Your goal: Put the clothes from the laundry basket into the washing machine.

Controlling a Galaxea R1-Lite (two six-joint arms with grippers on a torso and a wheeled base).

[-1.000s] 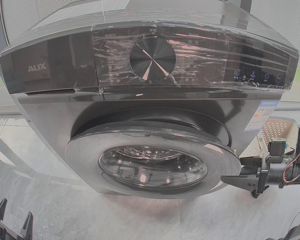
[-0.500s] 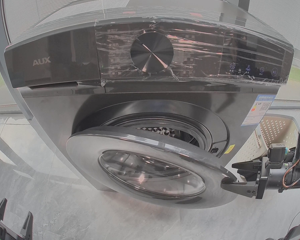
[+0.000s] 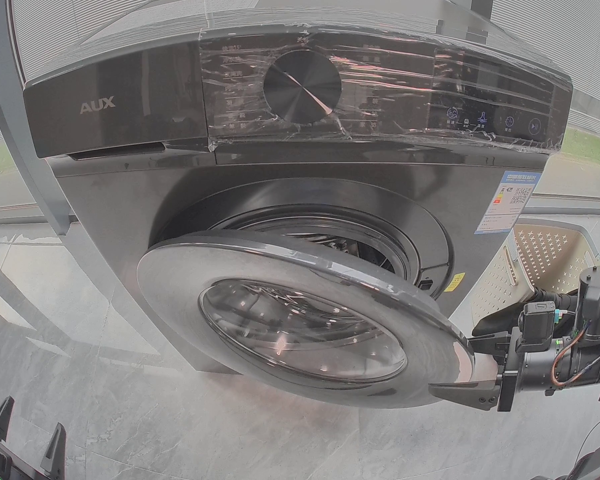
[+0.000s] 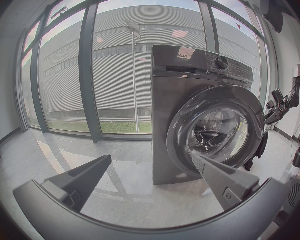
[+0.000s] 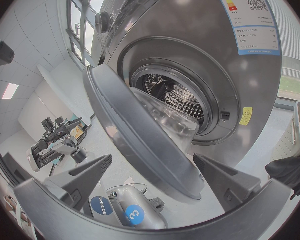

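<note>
Left gripper [image 3: 28, 435]: low at the robot's left, above the floor and well apart from the machine; fingers spread wide, nothing between them.
Floor [image 3: 180, 421]: pale glossy tiles with grey veining.
Right gripper [image 3: 479, 369]: at the robot's right, level with the door's free edge; fingers spread wide, one on each side of the door's rim, holding nothing else. Whether the pads press on the rim cannot be told.
Door [image 3: 300, 328]: round, with a dark grey ring around a bulging glass window; hinged on the robot's left and swung partly open, its free edge standing off the front panel.
Drum [image 5: 176, 97]: perforated metal, seen through the gap behind the door; no contents can be made out.
Washing machine [image 3: 147, 195]: dark grey front-loader standing on the floor.
Knob [image 3: 302, 87]: round and dark, at the middle of the control panel, under wrinkled clear film.
Label [image 3: 510, 201]: white and blue sheet at the upper right of the front panel.
Sticker [image 3: 455, 281]: small and yellow, just beside the door opening on the right.
Laundry basket [image 3: 553, 255]: cream, with perforated walls, on the floor just beside the machine's right side, beyond the right gripper.
Clothes [image 5: 286, 172]: a dark garment draped at the basket's rim, outside the machine.
Windows [image 4: 113, 67]: tall, dark-framed panes behind the machine.
</note>
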